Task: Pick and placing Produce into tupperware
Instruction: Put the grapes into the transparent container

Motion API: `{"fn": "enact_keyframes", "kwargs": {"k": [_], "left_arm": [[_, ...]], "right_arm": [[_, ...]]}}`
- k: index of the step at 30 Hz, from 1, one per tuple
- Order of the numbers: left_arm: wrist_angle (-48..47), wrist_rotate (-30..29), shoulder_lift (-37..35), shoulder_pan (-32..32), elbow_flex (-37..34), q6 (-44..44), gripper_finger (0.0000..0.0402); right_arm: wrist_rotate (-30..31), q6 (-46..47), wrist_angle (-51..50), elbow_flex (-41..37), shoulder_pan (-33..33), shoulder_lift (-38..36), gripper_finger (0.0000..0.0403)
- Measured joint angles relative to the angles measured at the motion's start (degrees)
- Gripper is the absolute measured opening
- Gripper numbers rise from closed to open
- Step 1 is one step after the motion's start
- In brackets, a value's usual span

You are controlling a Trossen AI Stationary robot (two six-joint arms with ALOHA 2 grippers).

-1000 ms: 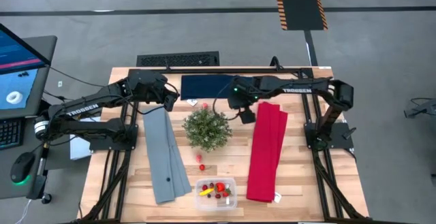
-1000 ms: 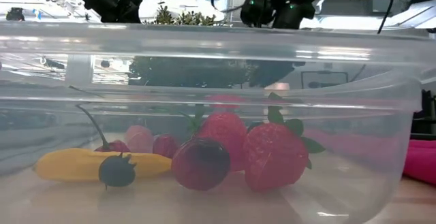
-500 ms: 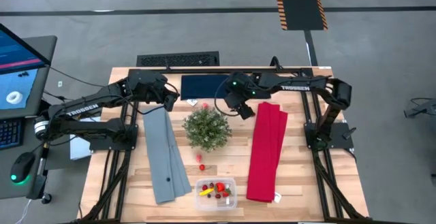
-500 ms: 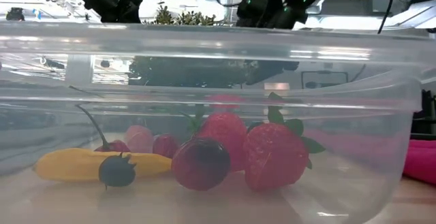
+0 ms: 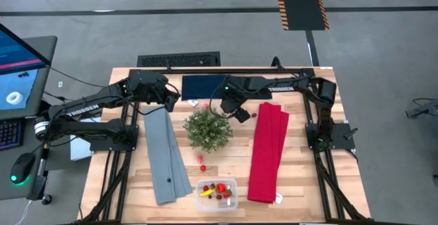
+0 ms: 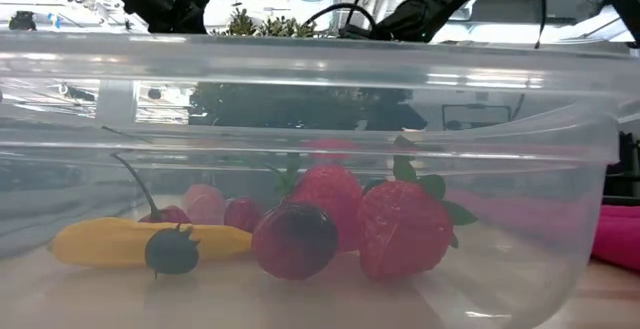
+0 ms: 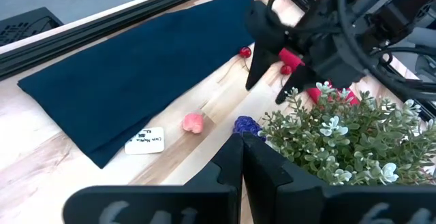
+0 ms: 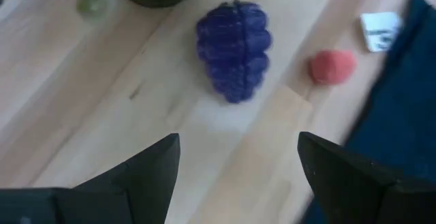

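The clear tupperware [image 5: 217,189] stands at the table's near edge. It holds produce: strawberries [image 6: 400,229], a yellow piece [image 6: 110,241] and dark berries [image 6: 295,239]. A purple grape cluster [image 8: 234,50] and a pink piece [image 7: 193,122] lie on the wood behind the green plant [image 5: 207,129]. A red cherry [image 7: 245,52] lies by the navy cloth, and two red berries [image 5: 202,162] lie in front of the plant. My right gripper [image 8: 235,163] hovers open just above the grape cluster, slanting down. My left gripper [image 7: 242,163] waits shut at the far left.
A grey folded cloth [image 5: 166,156] lies left of the plant, a red one [image 5: 268,153] lies right of it, and a navy one [image 5: 207,85] lies along the far edge with a white tag [image 7: 144,141]. The plant's leaves stand close beside my right gripper.
My right gripper has moved toward the table's left and down, from beside the red cloth's far end to the spot behind the plant above the grape cluster. It has rolled about its own axis on the way and stayed open.
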Motion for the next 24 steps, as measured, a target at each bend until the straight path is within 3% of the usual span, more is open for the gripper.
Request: {"fn": "enact_keyframes", "kwargs": {"k": [16,24], "left_arm": [[0.0,0.0,0.0,0.0,0.0,0.0,0.0000],[0.0,0.0,0.0,0.0,0.0,0.0,0.0000]], "right_arm": [[-17.3,5.5,4.0,0.6,-2.2,0.8,0.0322],[-21.7,8.0,4.9,0.5,-3.8,3.7,0.0322]]}}
